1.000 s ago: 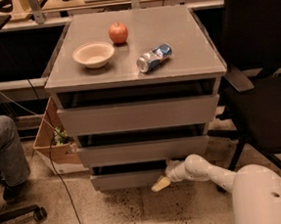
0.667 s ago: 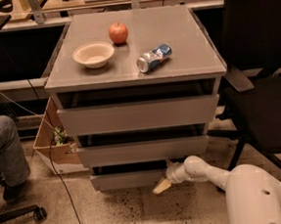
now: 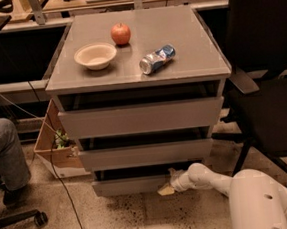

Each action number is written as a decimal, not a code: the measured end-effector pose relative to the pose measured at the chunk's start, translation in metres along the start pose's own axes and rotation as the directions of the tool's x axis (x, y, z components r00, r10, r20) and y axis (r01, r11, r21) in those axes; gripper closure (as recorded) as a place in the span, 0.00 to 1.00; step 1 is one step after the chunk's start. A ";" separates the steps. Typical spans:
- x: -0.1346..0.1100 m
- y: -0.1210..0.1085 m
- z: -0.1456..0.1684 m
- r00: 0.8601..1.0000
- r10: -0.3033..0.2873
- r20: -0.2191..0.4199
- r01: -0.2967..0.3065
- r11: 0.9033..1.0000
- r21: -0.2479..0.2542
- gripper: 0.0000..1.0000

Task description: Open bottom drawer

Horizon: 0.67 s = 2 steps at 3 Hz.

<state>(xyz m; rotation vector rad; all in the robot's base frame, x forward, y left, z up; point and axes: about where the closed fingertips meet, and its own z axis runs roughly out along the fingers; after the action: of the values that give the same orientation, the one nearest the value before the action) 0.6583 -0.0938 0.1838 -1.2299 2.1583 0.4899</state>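
The gripper [image 3: 166, 189] sits low at the right part of the bottom drawer [image 3: 129, 186], the lowest of 3 grey fronts; whether it grips or is released I cannot tell; the drawer looks barely open; next, probably a straight outward pull.

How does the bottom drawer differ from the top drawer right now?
The bottom drawer has a shorter, narrower-looking front than the top drawer. The gripper is at the bottom drawer's front edge; nothing touches the top drawer. Both are plain grey and handle-less.
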 end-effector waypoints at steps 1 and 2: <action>-0.005 0.000 -0.005 1.000 0.000 0.000 0.000 1.000 0.000 0.44; -0.006 0.000 -0.007 1.000 0.000 0.000 0.000 1.000 0.000 0.21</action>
<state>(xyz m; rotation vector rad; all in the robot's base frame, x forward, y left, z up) 0.6586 -0.0939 0.1931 -1.2300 2.1582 0.4898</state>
